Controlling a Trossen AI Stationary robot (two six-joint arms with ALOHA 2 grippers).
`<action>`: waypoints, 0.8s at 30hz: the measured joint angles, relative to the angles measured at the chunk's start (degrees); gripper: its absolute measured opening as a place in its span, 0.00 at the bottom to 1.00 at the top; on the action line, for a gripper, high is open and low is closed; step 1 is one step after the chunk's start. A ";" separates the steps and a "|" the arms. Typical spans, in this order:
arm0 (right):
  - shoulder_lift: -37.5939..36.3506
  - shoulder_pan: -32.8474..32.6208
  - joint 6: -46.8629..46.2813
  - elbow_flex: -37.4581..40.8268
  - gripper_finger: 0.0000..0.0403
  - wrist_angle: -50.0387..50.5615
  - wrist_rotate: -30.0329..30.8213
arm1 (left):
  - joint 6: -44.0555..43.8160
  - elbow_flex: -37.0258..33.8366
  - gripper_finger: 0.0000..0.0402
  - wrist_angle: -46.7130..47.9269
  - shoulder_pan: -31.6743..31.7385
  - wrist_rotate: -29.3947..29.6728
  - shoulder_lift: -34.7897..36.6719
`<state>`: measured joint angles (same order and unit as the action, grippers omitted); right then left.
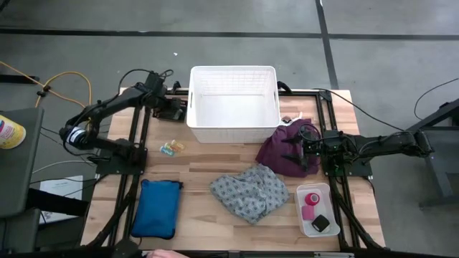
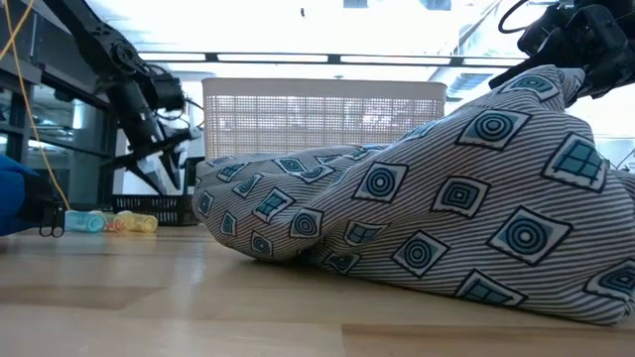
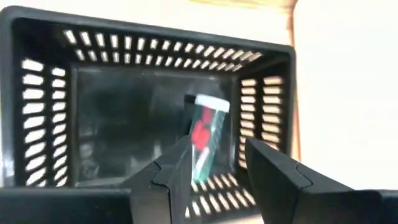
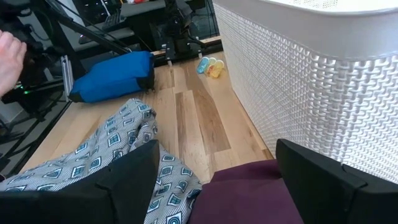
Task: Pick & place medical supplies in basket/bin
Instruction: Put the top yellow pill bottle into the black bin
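A small clear bottle (image 3: 208, 127) with a white cap and red contents lies inside a small black slotted bin (image 3: 43, 93), which stands left of the white basket (image 1: 233, 122). My left gripper (image 3: 217, 150) hangs open just above the bin, with the bottle beyond its fingertips. My right gripper (image 4: 217, 152) stands open over the purple cloth (image 1: 281, 150), at the basket's right near corner. The grey patterned cloth (image 1: 251, 192) lies crumpled on the table's near middle. A pink tape roll (image 1: 310, 201) and a small black block (image 1: 321, 223) sit in a clear tray (image 1: 303, 215).
Small coloured bottles (image 1: 172, 147) lie on the table near the left arm. A blue pouch (image 1: 158, 208) lies at the near left. A person's hand (image 4: 9, 56) shows at the table's near edge, left of centre. Bare wood shows between the basket and the grey cloth.
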<state>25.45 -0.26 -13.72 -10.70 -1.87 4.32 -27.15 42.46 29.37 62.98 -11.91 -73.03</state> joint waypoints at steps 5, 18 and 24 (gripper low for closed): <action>-0.01 0.00 0.01 0.00 0.77 0.00 -0.01 | 0.80 2.91 0.36 9.09 -0.79 1.90 4.71; 0.00 -0.01 0.00 0.00 0.77 0.00 -0.02 | -3.17 3.41 0.36 26.91 -14.35 7.58 17.72; 0.00 0.00 0.00 0.00 0.77 0.00 -0.02 | -3.29 3.41 0.36 32.15 -23.68 7.72 19.90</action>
<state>25.45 -0.26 -13.71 -10.70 -1.87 4.29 -30.44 45.87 61.51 39.30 -4.19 -53.13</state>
